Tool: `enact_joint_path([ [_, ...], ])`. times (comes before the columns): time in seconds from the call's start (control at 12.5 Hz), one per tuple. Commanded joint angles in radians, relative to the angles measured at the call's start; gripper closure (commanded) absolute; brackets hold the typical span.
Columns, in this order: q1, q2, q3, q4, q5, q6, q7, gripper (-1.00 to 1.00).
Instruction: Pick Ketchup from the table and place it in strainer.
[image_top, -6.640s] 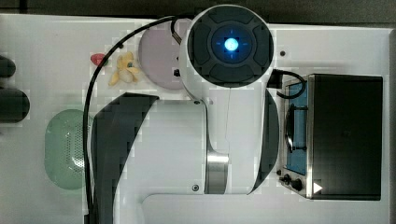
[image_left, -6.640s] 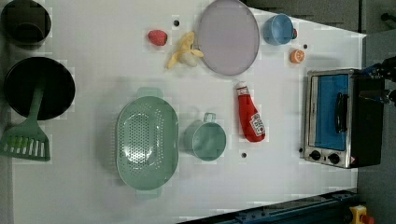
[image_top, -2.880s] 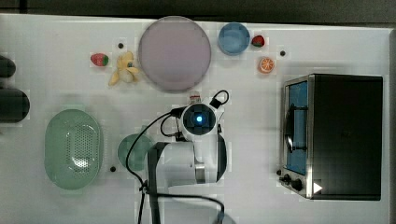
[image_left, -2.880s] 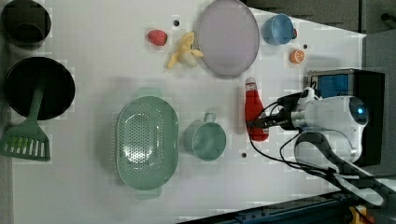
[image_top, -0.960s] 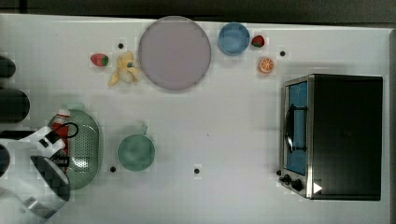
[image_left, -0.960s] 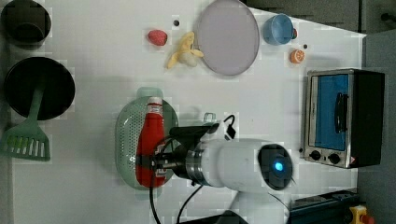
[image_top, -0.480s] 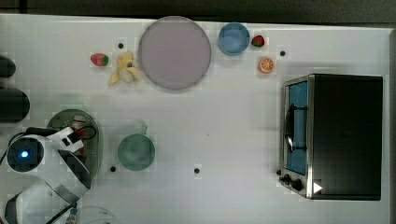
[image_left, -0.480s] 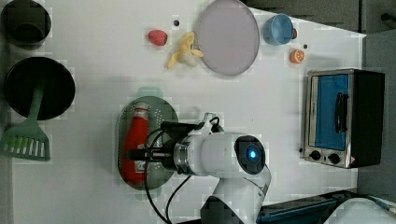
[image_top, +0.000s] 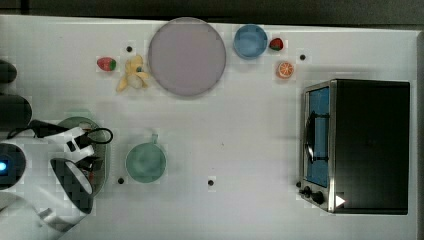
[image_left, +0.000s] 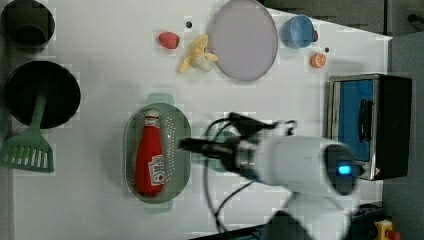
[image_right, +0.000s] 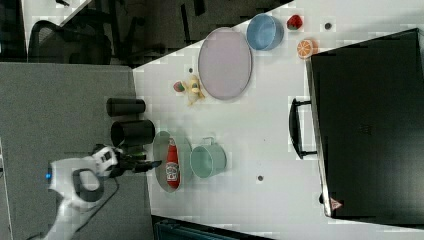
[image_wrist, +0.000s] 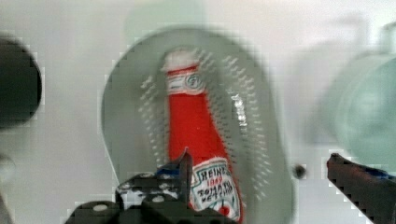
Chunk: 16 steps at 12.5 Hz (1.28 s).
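Red plastic Ketchup bottle with white cap and white label (image_left: 151, 157) is lying flat inside the pale mint-green oval perforated plastic strainer (image_left: 180, 131), cap toward the left view's top, base toward its bottom. Same in the right view: bottle (image_right: 172, 165) inside the strainer (image_right: 161, 145). Wrist view confirms bottle (image_wrist: 198, 135) resting on the holed floor of the strainer (image_wrist: 261, 140).

Pincer (image_wrist: 261, 175) is released: fingers spread wide apart in the wrist view, one dark finger (image_wrist: 180, 170) overlapping the bottle's label in the picture, the other out past the strainer rim; nothing gripped. In the left view the pincer (image_left: 192, 145) points at the strainer's right rim, beside the bottle, not around it. In the right view the pincer (image_right: 150, 163) sits at the strainer's left edge.

White bench (image_left: 100, 75) also carries a round darker green mug with handle (image_top: 145, 162), just beside the strainer on the top view's right. Large lilac round plate (image_left: 244, 39), peeled banana (image_left: 199, 59) and red strawberry (image_left: 168, 40) sit near the left view's top. Black-and-silver toaster oven with blue door (image_left: 370, 122) at the left view's right. Green slotted spatula (image_left: 29, 150) at the left view's left, handle resting in a black pot (image_left: 62, 97).
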Motion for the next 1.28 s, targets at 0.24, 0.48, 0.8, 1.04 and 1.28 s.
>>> enact_joint_path([
  [0.24,-0.145,-0.246,-0.088,0.142,0.209,-0.391,-0.096,-1.00],
  [0.48,-0.189,-0.320,-0.244,0.223,0.208,-0.541,-0.146,-1.00],
  [0.8,-0.199,-0.360,-0.443,0.249,0.181,-0.579,-0.188,-1.00],
  [1.04,-0.200,-0.355,-0.501,0.266,0.056,-0.611,-0.196,-1.00],
  [1.28,-0.199,-0.340,-0.498,0.305,0.034,-0.617,-0.195,-1.00],
])
